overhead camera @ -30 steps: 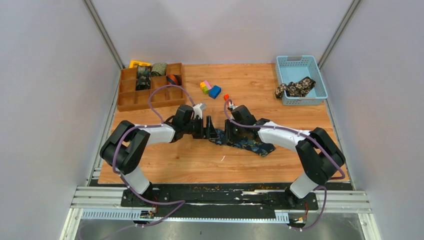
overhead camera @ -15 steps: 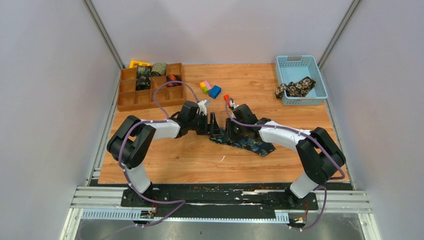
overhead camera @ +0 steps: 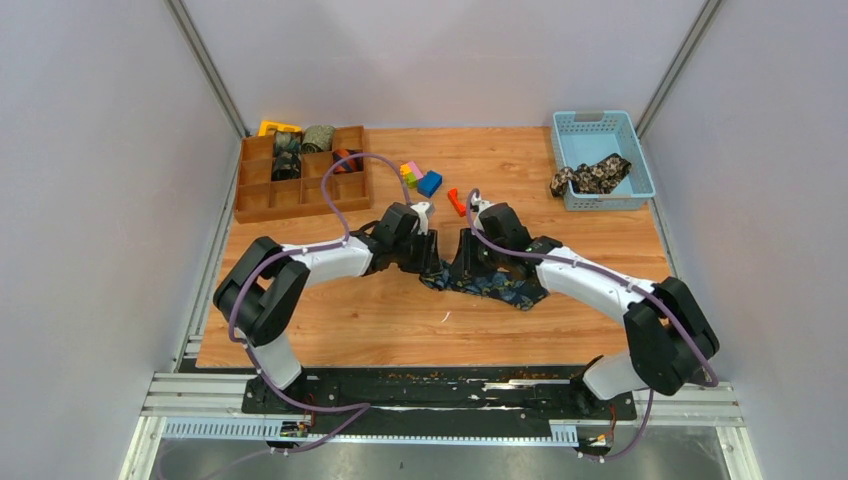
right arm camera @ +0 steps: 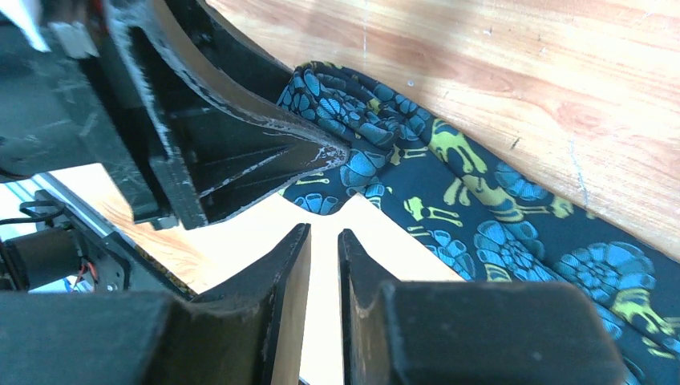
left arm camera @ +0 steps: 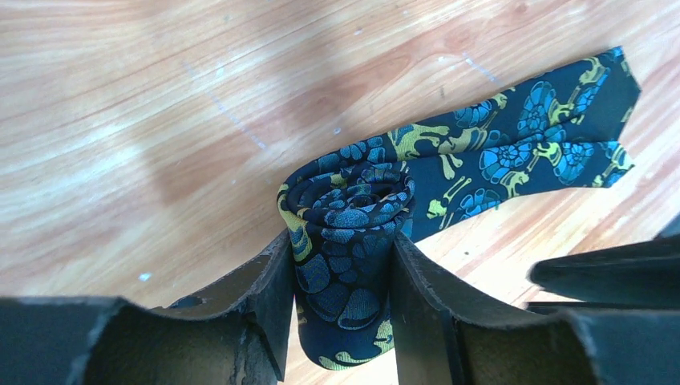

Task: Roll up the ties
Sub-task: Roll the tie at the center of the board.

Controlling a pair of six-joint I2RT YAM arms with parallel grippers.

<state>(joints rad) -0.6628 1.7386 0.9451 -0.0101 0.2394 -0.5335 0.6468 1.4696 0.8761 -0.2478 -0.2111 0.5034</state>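
Wooden table point(overhead camera: 330, 320): navy paisley tie point(left arm camera: 513, 136) lying partly rolled.
Left gripper point(left arm camera: 341, 245): jaws pinching the tie's coil.
Right gripper point(right arm camera: 322, 237): jaws narrowly parted, empty, beside the coil.

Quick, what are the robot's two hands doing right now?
Left gripper: closed on the rolled navy tie.
Right gripper: open just a crack, holding nothing.

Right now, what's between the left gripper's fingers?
In the left wrist view, the rolled end of the navy paisley tie sits between the left gripper fingers, both touching its sides.
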